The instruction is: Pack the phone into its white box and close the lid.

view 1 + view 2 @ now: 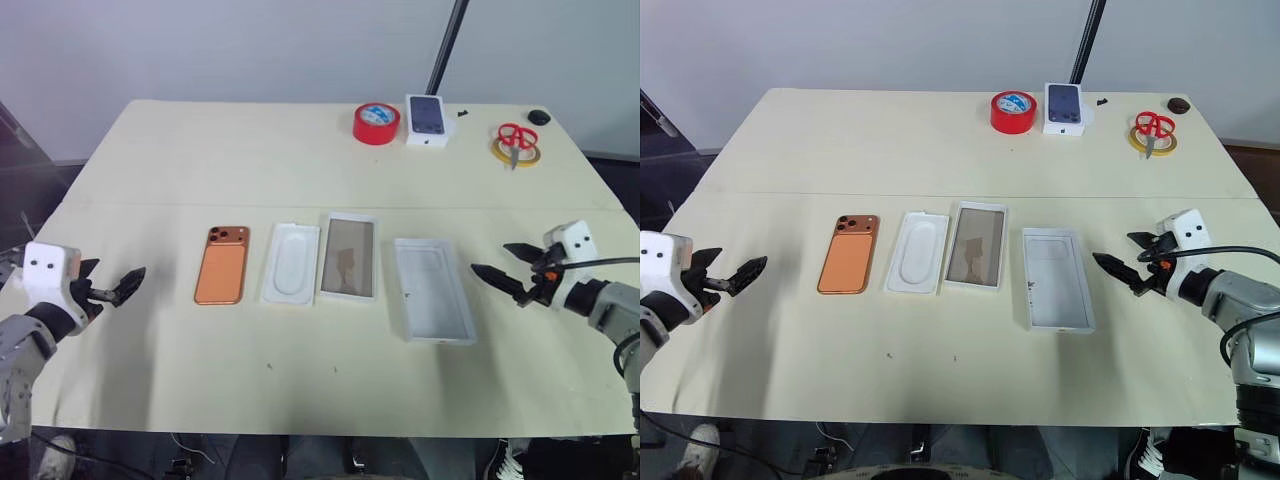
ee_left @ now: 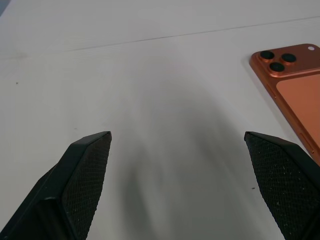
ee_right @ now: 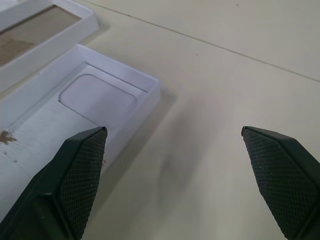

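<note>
1. Copper-orange phone (image 1: 222,265) lying camera-side up on the pale surface (image 1: 300,160), leftmost in a row of four pieces.
2. Next along: white moulded insert (image 1: 291,263), then the white box (image 1: 348,256) with its brownish inside showing, then the lid (image 1: 433,303) open side up, so printed face hidden.
3. Left gripper (image 1: 112,287) hovering well left of the phone, jaws spread wide, nothing in them.
4. Right gripper (image 1: 503,268) near the lid's right edge, jaws wide apart too, empty.
5. Far edge: red tape roll (image 1: 376,123), small box with dark phone picture (image 1: 426,120), red scissors (image 1: 516,140).
6. Phone cut off by the frame in the left wrist view.
</note>
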You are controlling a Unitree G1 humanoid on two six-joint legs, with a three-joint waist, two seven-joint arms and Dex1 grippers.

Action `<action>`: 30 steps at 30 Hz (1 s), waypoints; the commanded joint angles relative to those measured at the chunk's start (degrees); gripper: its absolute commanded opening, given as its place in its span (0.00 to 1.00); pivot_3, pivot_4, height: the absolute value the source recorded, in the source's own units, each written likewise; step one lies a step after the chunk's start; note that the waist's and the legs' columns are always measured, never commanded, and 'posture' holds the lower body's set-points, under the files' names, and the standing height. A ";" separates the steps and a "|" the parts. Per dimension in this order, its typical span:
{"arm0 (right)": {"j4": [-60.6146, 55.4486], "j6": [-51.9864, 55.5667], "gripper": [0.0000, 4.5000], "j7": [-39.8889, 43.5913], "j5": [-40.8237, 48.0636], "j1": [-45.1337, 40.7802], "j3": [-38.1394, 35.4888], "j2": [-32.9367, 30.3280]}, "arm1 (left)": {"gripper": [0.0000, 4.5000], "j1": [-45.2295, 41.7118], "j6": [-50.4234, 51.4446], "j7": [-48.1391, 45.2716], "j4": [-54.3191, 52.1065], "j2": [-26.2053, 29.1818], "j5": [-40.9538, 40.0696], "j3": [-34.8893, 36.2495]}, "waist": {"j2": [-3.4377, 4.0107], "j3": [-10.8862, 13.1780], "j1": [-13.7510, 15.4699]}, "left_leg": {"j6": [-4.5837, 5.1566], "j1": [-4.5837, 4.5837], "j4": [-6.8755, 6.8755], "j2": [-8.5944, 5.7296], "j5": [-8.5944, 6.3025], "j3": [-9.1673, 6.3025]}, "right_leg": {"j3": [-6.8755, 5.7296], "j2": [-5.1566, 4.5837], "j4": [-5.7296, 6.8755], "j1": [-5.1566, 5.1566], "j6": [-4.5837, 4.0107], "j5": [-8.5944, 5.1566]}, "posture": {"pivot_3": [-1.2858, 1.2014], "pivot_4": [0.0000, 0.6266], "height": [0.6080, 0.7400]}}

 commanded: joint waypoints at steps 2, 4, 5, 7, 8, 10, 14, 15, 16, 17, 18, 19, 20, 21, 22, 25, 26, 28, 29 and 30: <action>-2.17 -0.30 1.00 0.08 1.11 -1.03 0.19 0.12 | 0.99 -0.90 -0.26 0.31 -1.46 0.45 -0.60 1.14 | 0.00 0.00 0.00 | 0.00 0.00 0.00 0.00 0.00 0.00 | 0.00 0.00 0.00 0.00 0.00 0.00 | 0.52 0.24 0.94; -2.91 -0.27 1.00 -0.01 1.22 -1.79 0.77 0.17 | 0.99 -0.80 -0.10 0.47 -1.98 0.27 -0.72 0.99 | 0.00 0.00 -0.01 | 0.00 0.00 0.00 0.00 0.00 0.00 | 0.00 0.00 0.00 0.00 0.00 0.00 | 0.52 0.24 0.94; -3.30 -0.30 1.00 0.05 1.32 -2.20 1.10 0.09 | 0.99 -0.94 0.01 0.56 -2.16 0.21 -0.79 0.81 | 0.00 0.00 -0.06 | 0.00 0.00 0.00 0.00 0.00 0.00 | 0.00 0.00 0.00 0.00 0.00 0.00 | 0.52 0.24 0.94; -3.95 -0.49 1.00 0.11 1.36 -3.02 1.77 -0.11 | 0.99 -1.45 0.17 0.72 -2.40 0.05 -0.81 0.16 | 0.00 0.00 -0.04 | 0.00 0.00 0.00 0.01 0.00 0.00 | 0.00 0.00 0.01 0.00 0.00 0.00 | 0.52 0.24 0.94; -4.19 -0.59 1.00 0.13 1.32 -3.41 2.05 -0.20 | 0.99 -1.72 0.25 0.80 -2.53 -0.05 -0.80 -0.22 | 0.00 0.00 -0.03 | 0.00 0.00 0.00 0.01 0.00 -0.01 | 0.00 0.01 0.01 0.00 0.00 0.00 | 0.52 0.24 0.94; -5.08 -0.73 1.00 0.40 1.32 -4.48 2.86 -0.20 | 0.99 -2.56 0.51 0.89 -3.21 -0.48 -0.95 -1.46 | 0.00 0.00 -0.01 | 0.00 0.00 0.00 0.01 0.00 -0.01 | 0.00 0.02 0.01 0.00 0.00 0.00 | 0.52 0.24 0.94; -8.02 -0.37 1.00 0.31 0.77 -7.47 6.91 0.70 | 0.99 -5.22 3.57 2.49 -8.55 -3.69 -3.18 -5.88 | 0.00 0.00 0.04 | 0.00 -0.01 0.03 0.00 0.00 -0.01 | 0.00 0.03 0.01 0.00 0.01 0.01 | 0.52 0.24 0.94; -8.33 -0.42 1.00 0.36 0.72 -7.66 7.40 0.70 | 0.99 -5.52 4.33 2.95 -9.58 -4.31 -3.44 -6.63 | 0.00 0.00 0.09 | 0.00 -0.02 0.04 0.00 0.00 -0.01 | 0.00 0.02 0.02 0.01 0.01 0.01 | 0.52 0.24 0.94; -9.45 -0.31 1.00 0.32 0.76 -7.94 8.38 1.02 | 0.99 -6.34 5.54 3.43 -11.18 -5.31 -4.06 -8.46 | 0.00 0.00 0.15 | 0.00 -0.02 0.05 0.00 0.00 -0.03 | -0.01 0.02 0.02 0.02 0.01 0.01 | 0.52 0.24 0.94; -10.59 -0.21 1.00 0.32 0.87 -8.23 9.44 1.44 | 0.99 -7.39 7.22 4.07 -12.89 -6.48 -4.87 -10.61 | -0.01 0.00 0.20 | 0.00 -0.03 0.05 -0.01 0.00 -0.04 | -0.01 0.02 0.02 0.02 0.02 0.01 | 0.52 0.24 0.94; -11.42 -0.34 1.00 0.46 0.90 -8.39 10.30 1.72 | 0.99 -8.37 8.98 4.80 -14.53 -7.63 -5.71 -12.62 | -0.01 0.00 0.18 | 0.00 -0.04 0.06 -0.01 0.00 -0.05 | -0.01 0.03 0.02 0.02 0.02 0.01 | 0.52 0.24 0.94; -12.37 -0.45 1.00 0.35 0.57 -8.67 11.63 2.19 | 0.99 -9.56 10.64 5.54 -15.86 -8.80 -6.39 -14.69 | -0.01 0.00 0.18 | 0.00 -0.04 0.06 -0.02 0.00 -0.06 | -0.01 0.03 0.02 0.03 0.02 0.01 | 0.52 0.24 0.94; -12.95 -0.75 1.00 0.34 0.13 -8.82 12.85 2.60 | 0.99 -10.71 12.48 6.72 -16.68 -10.10 -6.91 -16.38 | -0.01 0.00 0.15 | 0.00 -0.04 0.07 -0.02 0.00 -0.06 | -0.01 0.03 0.02 0.03 0.02 0.01 | 0.52 0.24 0.94; -13.33 -1.08 1.00 0.35 -0.26 -8.83 13.81 2.95 | 0.99 -11.73 14.14 8.20 -17.23 -11.56 -7.26 -17.76 | -0.01 0.00 0.12 | 0.00 -0.04 0.11 -0.03 0.00 -0.06 | -0.01 0.04 0.03 0.04 0.02 0.01 | 0.52 0.24 0.94; -13.82 -1.24 1.00 0.26 -0.56 -8.84 14.78 3.34 | 0.99 -12.85 16.40 10.19 -17.53 -13.31 -7.85 -18.72 | -0.01 0.00 0.12 | 0.00 -0.03 0.11 -0.03 0.00 -0.07 | -0.01 0.05 0.03 0.06 0.02 0.01 | 0.52 0.24 0.94; -15.46 -0.94 1.00 -0.03 -1.16 -9.40 17.43 4.52 | 0.99 -16.47 23.65 16.63 -17.73 -17.21 -7.96 -20.68 | -0.01 -0.01 0.02 | 0.00 -0.04 0.14 -0.04 0.00 -0.11 | -0.01 0.11 0.06 0.06 0.03 0.01 | 0.52 0.24 0.94; -15.61 -1.02 1.00 0.11 -1.17 -9.57 17.89 4.74 | 0.99 -17.82 26.70 19.37 -17.41 -18.45 -7.50 -21.04 | -0.02 0.00 0.01 | 0.00 -0.02 0.14 -0.04 0.00 -0.11 | -0.01 0.13 0.07 0.06 0.03 0.01 | 0.52 0.24 0.94; -15.84 -0.94 1.00 -0.01 -1.25 -9.93 18.62 5.24 | 0.99 -20.57 32.97 23.24 -16.20 -21.11 -8.68 -19.58 | -0.02 0.00 0.00 | 0.00 -0.02 0.15 -0.06 0.00 -0.16 | -0.02 0.18 0.11 0.05 0.03 0.01 | 0.52 0.24 0.94; -15.66 -1.06 1.00 0.02 -1.30 -9.95 18.70 5.27 | 0.99 -21.75 35.12 24.75 -15.95 -23.09 -9.80 -18.24 | -0.02 0.00 0.05 | 0.00 -0.02 0.16 -0.07 0.00 -0.18 | -0.02 0.20 0.12 0.05 0.03 0.01 | 0.52 0.24 0.94; -15.64 -1.08 1.00 -0.09 -1.42 -9.99 18.94 5.34 | 0.99 -23.01 38.01 25.91 -15.71 -24.56 -10.61 -17.04 | -0.02 0.00 0.09 | 0.00 -0.02 0.17 -0.08 0.01 -0.18 | -0.03 0.20 0.12 0.05 0.04 0.01 | 0.52 0.24 0.94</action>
